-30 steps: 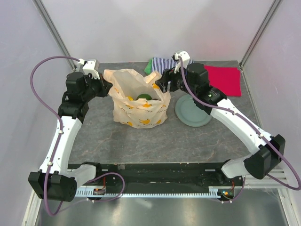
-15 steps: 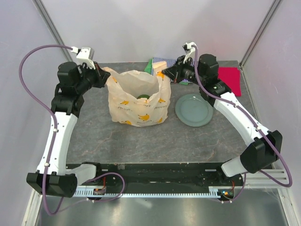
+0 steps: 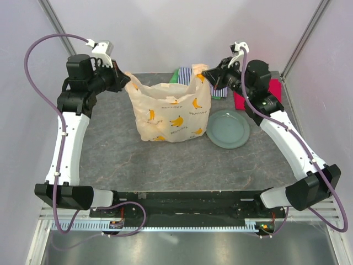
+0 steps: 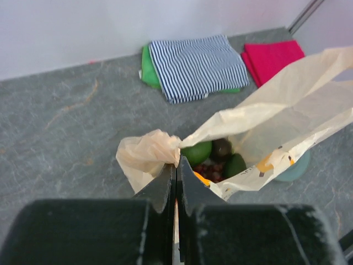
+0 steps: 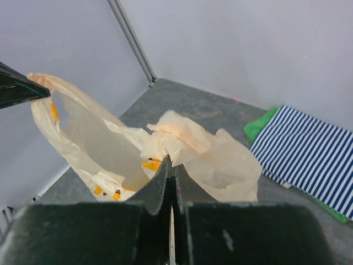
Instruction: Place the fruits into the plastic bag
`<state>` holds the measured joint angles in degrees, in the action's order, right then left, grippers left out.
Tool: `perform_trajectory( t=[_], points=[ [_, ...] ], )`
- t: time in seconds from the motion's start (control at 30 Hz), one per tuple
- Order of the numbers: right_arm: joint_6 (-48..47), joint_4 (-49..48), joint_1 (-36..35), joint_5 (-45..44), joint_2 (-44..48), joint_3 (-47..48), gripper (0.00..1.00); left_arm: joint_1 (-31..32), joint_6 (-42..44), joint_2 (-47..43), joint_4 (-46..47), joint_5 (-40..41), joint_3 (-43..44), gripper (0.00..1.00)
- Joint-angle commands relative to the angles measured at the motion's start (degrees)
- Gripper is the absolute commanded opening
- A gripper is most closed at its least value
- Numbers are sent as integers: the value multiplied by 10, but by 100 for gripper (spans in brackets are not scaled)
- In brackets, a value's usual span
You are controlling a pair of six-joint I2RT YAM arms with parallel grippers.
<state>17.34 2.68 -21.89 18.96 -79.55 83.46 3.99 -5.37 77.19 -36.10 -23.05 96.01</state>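
Note:
The plastic bag (image 3: 172, 113) stands at the middle of the table, cream with yellow bananas, stretched between both arms. My left gripper (image 3: 126, 84) is shut on its left handle (image 4: 149, 150), and my right gripper (image 3: 203, 73) is shut on the right handle (image 5: 182, 138). Down through the bag's mouth in the left wrist view I see fruits: a green lime (image 4: 197, 152), a dark green avocado (image 4: 235, 165) and dark purple grapes (image 4: 209, 170). In the top view the bag's walls hide the fruits. The left gripper's fingertips (image 5: 19, 88) show at the far handle in the right wrist view.
A round grey-green plate (image 3: 227, 129) lies right of the bag. Behind the bag a striped folded cloth (image 3: 184, 74) lies on a green one (image 4: 148, 66). A red folded cloth (image 3: 274, 88) sits at the back right, partly under my right arm.
The right gripper closed on the bag's right handle. Both arms rose and drew apart, lifting the handles, so the bag now stands taller and stretched and has shifted slightly right.

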Motion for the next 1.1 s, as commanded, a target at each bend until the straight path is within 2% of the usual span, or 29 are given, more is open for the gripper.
perform_trajectory(
  t=[0.0,0.13,0.2,0.23,0.27,0.3,0.33,0.37,0.43,0.47,0.53,0.7,0.77,0.9,0.93,1.07],
  points=[
    [-9,14,2,-20,9,-24,0,-2,34,0,-10,-16,-26,2],
    [-16,29,2,-20,5,-22,0,-2,31,-3,-1,-23,-42,1],
    [-17,31,2,-20,8,-20,15,-2,30,-11,3,-24,-47,6],
    [-18,32,2,-22,11,-20,20,-2,29,-14,8,-24,-50,21],
    [-20,33,3,-23,12,-19,36,-2,28,-22,15,-24,-52,32],
    [-21,36,2,-25,14,-19,44,-2,28,-27,20,-24,-54,44],
    [-23,36,2,-30,19,-19,49,-2,26,-32,24,-24,-59,66],
    [-28,38,1,-32,21,-19,59,-2,26,-36,36,-24,-63,75],
    [-32,43,3,-36,28,-19,68,-2,18,-55,50,-19,-76,91],
    [-37,44,3,-38,32,-21,75,-2,13,-63,65,-17,-81,94],
    [-42,45,4,-40,44,-22,79,-2,5,-88,82,-13,-98,99],
    [-57,54,18,-67,71,-24,88,-4,-15,-135,139,11,-127,99],
    [-57,71,33,-71,71,-11,90,-6,-20,-143,147,48,-130,99],
    [-22,94,132,-29,51,8,91,-39,-49,-128,134,59,-115,99],
    [-3,95,148,-26,48,7,93,-73,-57,-128,135,57,-119,99],
    [16,104,208,-46,84,-35,94,-96,-64,-177,149,105,-152,99]
  ],
)
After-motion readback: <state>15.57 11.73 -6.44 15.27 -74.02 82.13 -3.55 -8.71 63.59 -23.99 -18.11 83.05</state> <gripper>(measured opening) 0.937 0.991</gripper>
